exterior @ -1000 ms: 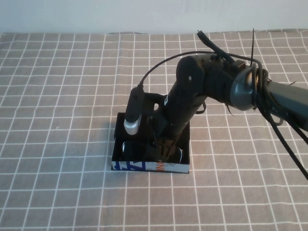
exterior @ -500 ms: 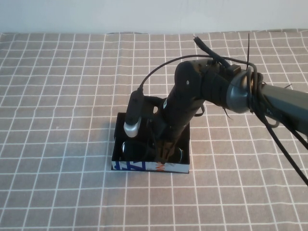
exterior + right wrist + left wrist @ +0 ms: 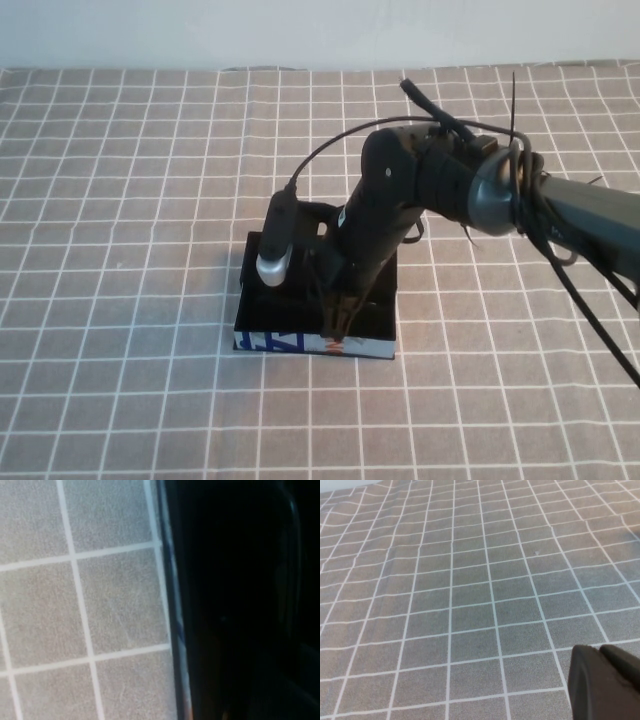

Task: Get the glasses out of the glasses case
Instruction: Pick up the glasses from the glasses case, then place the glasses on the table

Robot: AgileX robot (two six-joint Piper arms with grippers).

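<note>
The glasses case [image 3: 290, 343] is a black open box with a blue, white and orange front edge, lying on the checked cloth at the table's middle. My right gripper [image 3: 338, 318] reaches down into the case near its front wall. The case interior looks all dark and I cannot make out the glasses in it. In the right wrist view the case's rim [image 3: 172, 605] runs beside the cloth, and past it all is black. My left gripper [image 3: 601, 651] is shut and empty over bare cloth, away from the case and outside the high view.
The grey cloth with a white grid [image 3: 120, 200] covers the whole table. The right arm's cables [image 3: 560, 270] hang over the right side. The white wall runs along the far edge.
The right arm has sunk a little deeper into the case. The lenses that showed inside the case earlier no longer show. The case's front edge has shifted slightly.
</note>
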